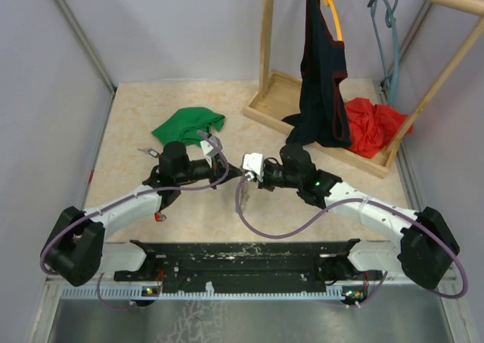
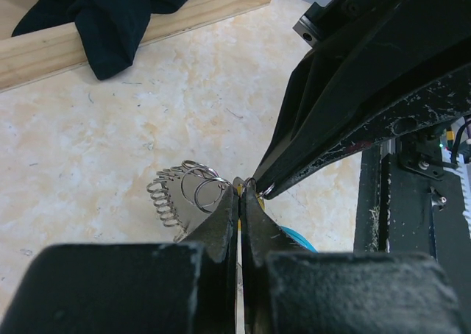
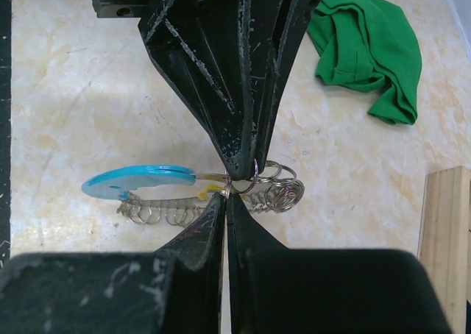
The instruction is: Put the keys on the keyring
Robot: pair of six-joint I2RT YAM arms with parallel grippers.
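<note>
The keyring (image 3: 165, 212) is held up in the air between the grippers, on the near side of the green cloth (image 1: 189, 124) and a touch to its right. It's a string of small silvery rings with a light blue piece (image 3: 136, 181) along one stretch. A sliver of yellow (image 3: 207, 193) shows right at the chain, and I'd call that the head of one of the keys. A blue head is in sight, but no red one.

Both arms are nose to nose at that spot! The left gripper (image 2: 239, 198) has its jaws pressed flat together with no gap at all, and a ring sits right at its tip. The right gripper (image 3: 225, 201) is clamped just as tight, its tip touching the same cluster. Which pincer pinches the ring and which the yellow piece I can't tell, because the two wrist views disagree.

The step looks like threading. One tip should hold its ring dead still while the other works the key's hole along the wire in small, slow moves. A jerk here could spring the little key loose.

Further out, right of the green cloth, a wooden rack base (image 1: 261, 109) carries a dark garment (image 1: 321, 78).
</note>
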